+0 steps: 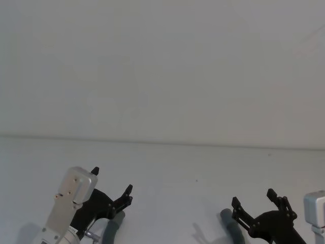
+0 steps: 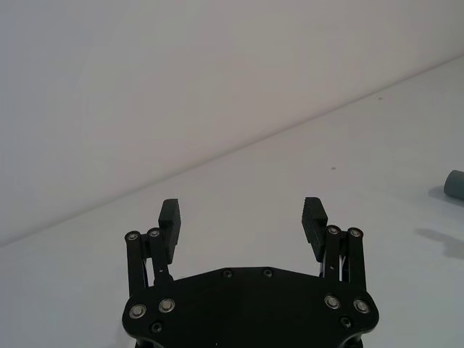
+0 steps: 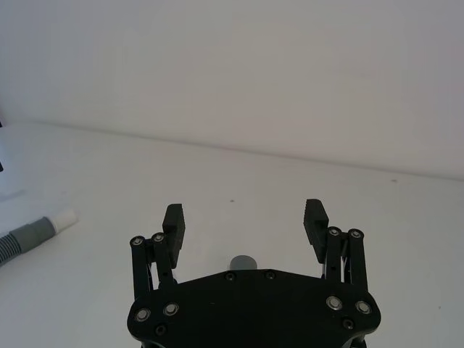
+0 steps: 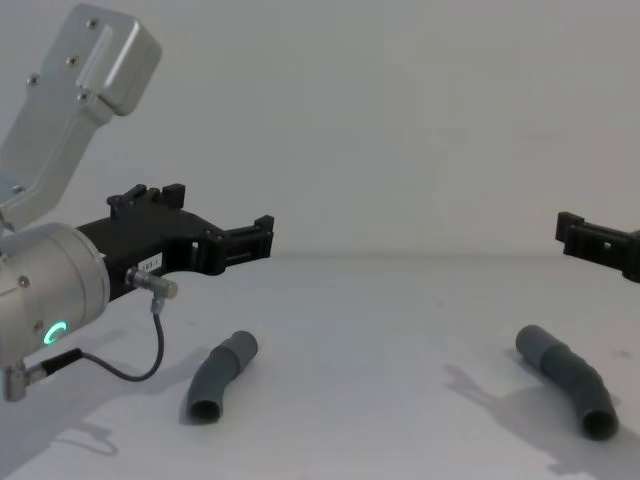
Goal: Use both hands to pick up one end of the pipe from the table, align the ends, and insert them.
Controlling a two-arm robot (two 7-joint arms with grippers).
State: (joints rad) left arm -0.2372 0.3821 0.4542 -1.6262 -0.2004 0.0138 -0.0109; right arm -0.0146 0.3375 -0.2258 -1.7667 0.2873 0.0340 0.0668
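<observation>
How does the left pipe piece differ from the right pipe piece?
The left pipe piece ends in a white stub, in the right wrist view; the right pipe piece shows a plain grey far end. In the chest view the left one slants away rightward, the right one leftward. Both are bent, dark grey, on the table, under the open left gripper and right gripper.

Plain matte white-grey wall (image 1: 162, 61) at back. Pale counter (image 1: 172, 168) meets it along a thin dark seam (image 1: 162, 142). Light soft, even. Faint grey shadows on counter surface.
</observation>
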